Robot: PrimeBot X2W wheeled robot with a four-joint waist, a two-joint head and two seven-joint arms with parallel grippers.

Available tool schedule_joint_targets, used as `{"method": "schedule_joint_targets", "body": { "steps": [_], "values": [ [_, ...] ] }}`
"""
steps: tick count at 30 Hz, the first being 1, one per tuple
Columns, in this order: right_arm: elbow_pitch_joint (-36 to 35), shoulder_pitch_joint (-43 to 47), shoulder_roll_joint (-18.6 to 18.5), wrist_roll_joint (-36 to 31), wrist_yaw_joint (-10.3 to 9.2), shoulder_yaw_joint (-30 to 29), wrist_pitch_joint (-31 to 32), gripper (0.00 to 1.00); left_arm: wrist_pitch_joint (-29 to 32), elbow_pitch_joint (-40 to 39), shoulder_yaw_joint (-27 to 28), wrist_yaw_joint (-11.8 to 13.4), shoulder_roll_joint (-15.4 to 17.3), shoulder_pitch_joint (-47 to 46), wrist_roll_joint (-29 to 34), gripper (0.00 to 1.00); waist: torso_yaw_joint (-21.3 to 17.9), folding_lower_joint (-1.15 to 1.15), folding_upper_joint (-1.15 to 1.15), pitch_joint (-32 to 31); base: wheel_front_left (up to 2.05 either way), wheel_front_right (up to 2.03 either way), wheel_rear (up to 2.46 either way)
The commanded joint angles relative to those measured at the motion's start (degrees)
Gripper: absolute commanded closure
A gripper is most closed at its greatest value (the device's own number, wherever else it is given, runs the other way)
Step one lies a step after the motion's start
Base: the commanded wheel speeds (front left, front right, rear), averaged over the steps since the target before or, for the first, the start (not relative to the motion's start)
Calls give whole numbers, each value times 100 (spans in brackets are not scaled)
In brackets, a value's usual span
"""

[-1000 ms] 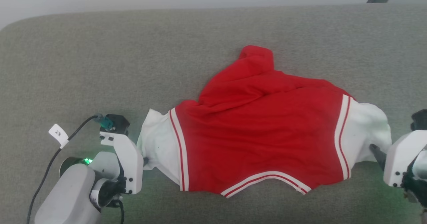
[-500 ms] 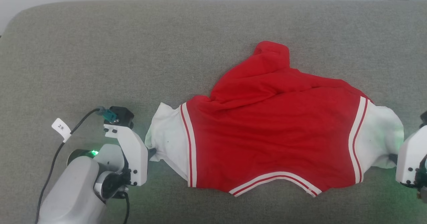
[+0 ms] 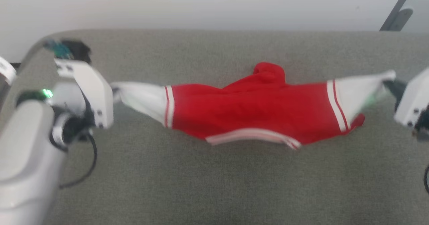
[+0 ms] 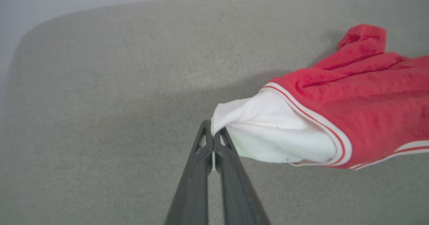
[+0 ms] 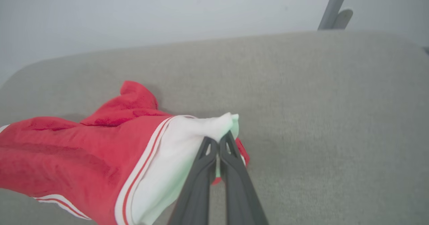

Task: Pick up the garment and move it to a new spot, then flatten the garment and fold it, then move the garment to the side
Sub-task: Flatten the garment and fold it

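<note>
The garment (image 3: 248, 112) is a red T-shirt with white sleeves and striped trim, stretched between my two grippers above the grey cushion (image 3: 214, 178). My left gripper (image 3: 115, 91) is shut on the tip of one white sleeve (image 4: 268, 131), which my left wrist view shows pinched at the fingertips (image 4: 212, 138). My right gripper (image 3: 388, 83) is shut on the other white sleeve (image 5: 187, 144). The red body (image 5: 67, 151) sags between them and its far hem bunches against the cushion.
The grey cushion (image 4: 100, 84) spreads wide on every side of the shirt, with a rounded far-left corner (image 3: 37, 44). A pale wall (image 3: 214, 3) rises behind it. A dark slanted bar (image 3: 397, 12) stands at the far right.
Both grippers have risen and pulled apart with the sleeves, lifting and stretching the shirt taut. The head view has also shifted, now showing the wall behind.
</note>
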Motion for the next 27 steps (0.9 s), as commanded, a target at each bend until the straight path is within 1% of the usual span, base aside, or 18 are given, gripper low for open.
{"method": "schedule_joint_targets", "body": {
  "steps": [1, 6, 9, 14, 18, 22, 27],
  "values": [
    [-41, -103, 30, -39, 3, 22, -93, 100, 21, -55, 35, 17, 16, -148, 8, 100, 3, 0, 0, -130, 0, 0, 0],
    [54, -964, 141, -89, 3, 198, -561, 100, 134, -123, 139, -9, 135, -1024, 73, 100, -22, 0, 0, -407, 0, 0, 0],
    [255, -1476, 194, -151, 3, 295, -882, 100, 102, -33, 162, -43, 94, -1601, 102, 100, -43, 0, 0, -508, 0, 0, 0],
    [739, -2304, 288, -216, 2, 406, -1425, 100, -44, 283, 145, -136, 74, -2500, 249, 100, -76, 0, 0, -575, 0, 0, 0],
    [1239, -2847, 333, -218, 3, 584, -1802, 100, -216, 683, 173, -149, 1, -3071, 270, 100, -98, 0, 0, -614, 0, 0, 0],
    [1727, -3302, 366, -177, 3, 759, -2058, 100, -393, 1075, 175, -214, -62, -3493, 304, 100, -109, 0, 0, -575, 0, 0, 0],
    [2237, -3858, 259, -278, 3, 1055, -2534, 100, -783, 1488, 140, -299, -115, -3910, 422, 100, -116, 0, 0, -254, 0, 0, 0]
  ]
}}
